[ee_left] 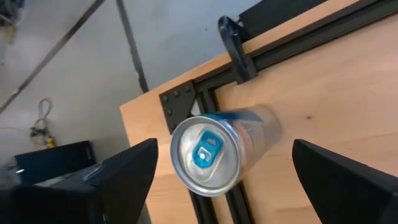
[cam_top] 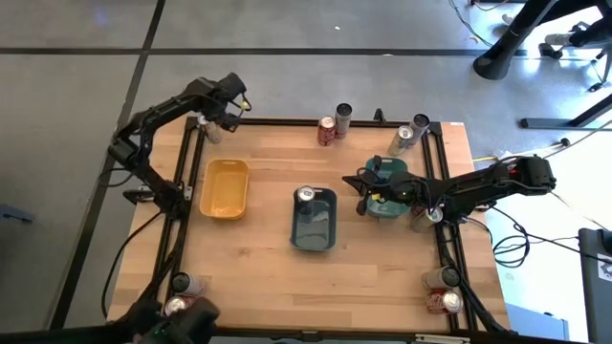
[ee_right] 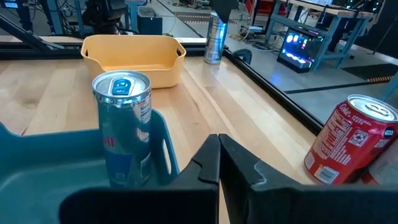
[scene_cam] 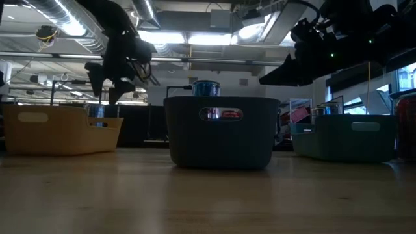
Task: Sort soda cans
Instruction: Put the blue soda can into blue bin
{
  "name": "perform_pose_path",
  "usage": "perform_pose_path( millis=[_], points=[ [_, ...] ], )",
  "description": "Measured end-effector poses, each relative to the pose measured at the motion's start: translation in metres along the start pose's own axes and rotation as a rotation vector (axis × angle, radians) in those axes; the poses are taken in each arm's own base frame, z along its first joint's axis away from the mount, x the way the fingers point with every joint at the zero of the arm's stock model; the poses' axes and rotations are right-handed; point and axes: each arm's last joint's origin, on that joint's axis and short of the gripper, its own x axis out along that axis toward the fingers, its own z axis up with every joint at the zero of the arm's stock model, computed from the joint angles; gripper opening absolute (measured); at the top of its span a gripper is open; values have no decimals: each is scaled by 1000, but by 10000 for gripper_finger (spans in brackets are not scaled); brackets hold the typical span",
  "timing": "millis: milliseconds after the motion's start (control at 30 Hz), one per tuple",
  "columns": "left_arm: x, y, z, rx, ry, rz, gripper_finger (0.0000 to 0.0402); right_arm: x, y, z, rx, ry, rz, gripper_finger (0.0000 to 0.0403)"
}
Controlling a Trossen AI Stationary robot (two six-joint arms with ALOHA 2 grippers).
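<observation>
1. Three trays were counted on the wooden table [cam_top: 268, 258] in the high view: a yellow tray [cam_top: 225, 187] toward nine o'clock, a grey-blue tray [cam_top: 315, 220] at the centre, and a teal tray [cam_top: 386, 187] toward three o'clock.
2. One soda can with a blue tab [cam_top: 306, 196] was seen standing upright inside the grey-blue tray, at its twelve-o'clock end (the same can rose above the tray rim in the low view [scene_cam: 205, 88]).
3. Along the twelve-o'clock edge a red can [cam_top: 327, 131], a dark can [cam_top: 343, 116] and two silver cans [cam_top: 409, 135] were counted.
4. Two cans [cam_top: 178, 294] were seen near the seven-o'clock corner and two more [cam_top: 442, 290] near the five-o'clock corner, one of these red.
5. One slim silver can [ee_left: 219, 148] was found at the eleven-o'clock corner, beside the black frame rail [ee_left: 205, 102].
6. The left gripper [cam_top: 216, 122] was held above that corner can, its fingers [ee_left: 106, 186] spread wide on either side of it and touching nothing.
7. The right gripper [cam_top: 366, 187] was stretched well above the teal tray, pointing toward nine o'clock, its fingers [ee_right: 214, 163] pressed together with nothing between them.
</observation>
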Motion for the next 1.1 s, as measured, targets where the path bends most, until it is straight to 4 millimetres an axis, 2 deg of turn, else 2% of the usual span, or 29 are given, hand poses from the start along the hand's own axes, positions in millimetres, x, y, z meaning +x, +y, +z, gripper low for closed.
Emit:
perform_pose_path(
  millis=[467, 1100],
  points=[
    [23, -22, 1, 104, 120, 97, 358, 0, 0, -1, 13, 12, 1, 5],
    [29, -24, 2, 69, 89, 144, 358, 0, 0, -1, 13, 12, 2, 5]
  ],
)
